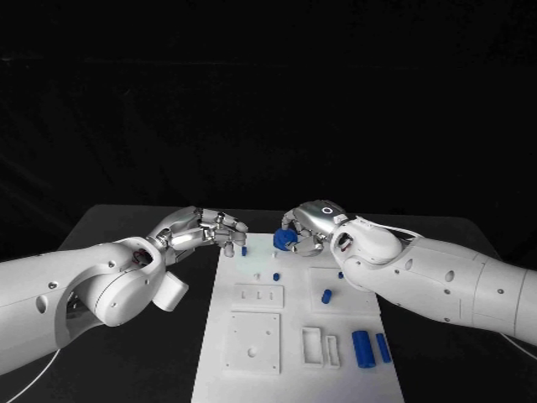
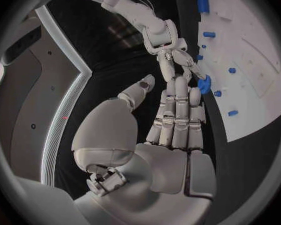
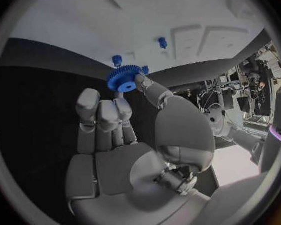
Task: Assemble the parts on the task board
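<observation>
The blue gear [image 3: 123,80] sat pinched at my right hand's [image 1: 311,225] fingertips, above the far end of the task board [image 1: 257,369]. So light a pinch risked tilting or dropping it. My left hand [image 1: 205,230] hovered beside the board, fingers apart, empty.

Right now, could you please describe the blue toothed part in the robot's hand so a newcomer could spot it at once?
Start at the white task board in the middle of the black table, then go to its far end, where the right hand hangs. Pinched in that hand's fingertips is the blue gear, a flat toothed disc with a centre hole. The other blue parts are plain small pegs and cylinders on the board.
</observation>
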